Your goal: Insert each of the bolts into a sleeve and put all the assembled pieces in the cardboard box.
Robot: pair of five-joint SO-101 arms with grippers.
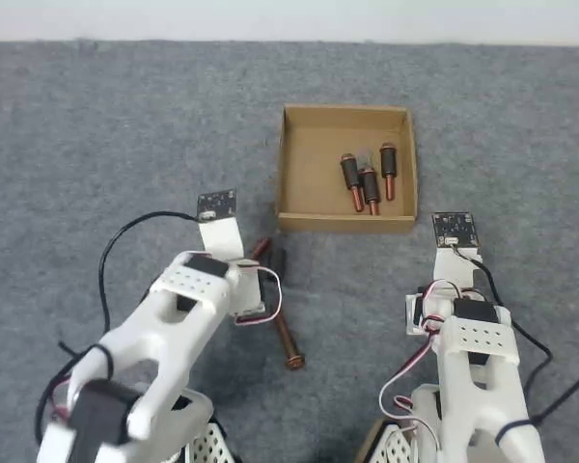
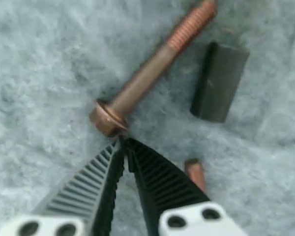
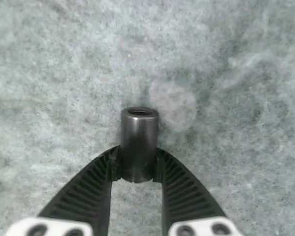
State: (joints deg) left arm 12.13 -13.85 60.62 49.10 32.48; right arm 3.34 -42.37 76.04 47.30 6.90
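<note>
The left gripper (image 2: 123, 143), jaws pressed together with nothing between, is the nearer one to the bolt (image 2: 147, 78), tips just beside its head, the shaft running to the frame's upper right, while the right gripper (image 3: 137, 163) holds a sleeve (image 3: 139, 135), mouth forward.

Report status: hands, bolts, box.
Left hand shut, empty, tips by head of loose bolt. Right hand shut on sleeve. Three assemblies in box. Second sleeve beside loose bolt.
</note>
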